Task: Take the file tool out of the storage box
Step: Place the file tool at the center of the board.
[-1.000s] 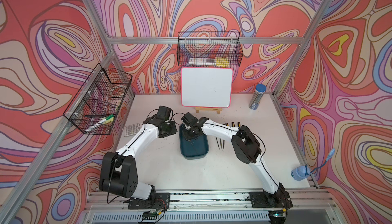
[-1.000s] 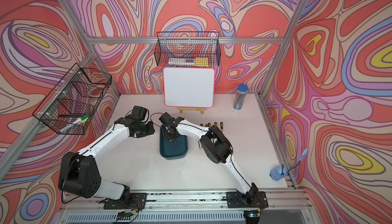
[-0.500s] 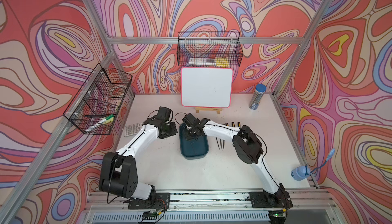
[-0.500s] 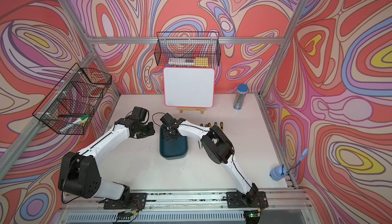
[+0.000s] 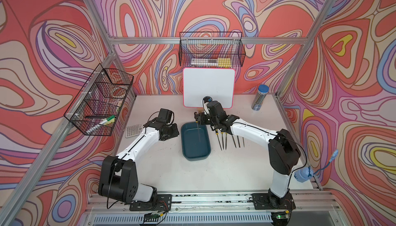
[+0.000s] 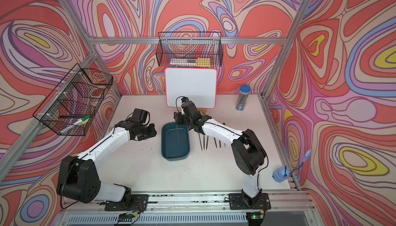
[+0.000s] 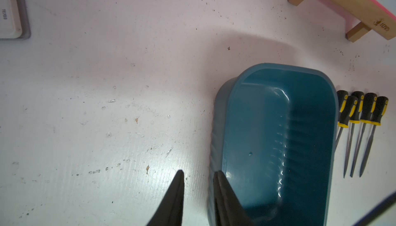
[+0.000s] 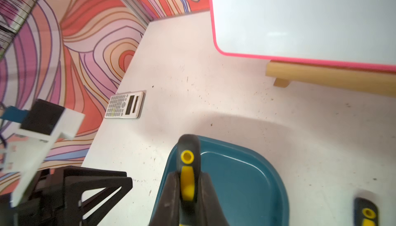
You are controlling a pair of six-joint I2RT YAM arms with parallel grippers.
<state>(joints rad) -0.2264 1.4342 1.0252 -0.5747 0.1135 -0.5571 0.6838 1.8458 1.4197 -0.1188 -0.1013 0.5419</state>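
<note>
The storage box is a teal tub in mid-table, in both top views and both wrist views. My right gripper is shut on the black-and-yellow handle of the file tool above the box's far end. The file's thin blade hangs down over the box's inside. My left gripper sits low at the box's left wall, in a top view. Its jaws are slightly apart, one finger over the rim, gripping nothing.
Several more files lie side by side right of the box, partly under my right arm. A calculator lies at the left. A whiteboard on a wooden stand and a pencil canister are behind. Wire baskets hang on the walls.
My right gripper has closed on the file's handle and risen toward the box's far end, lifting the file. The left arm has barely moved.
</note>
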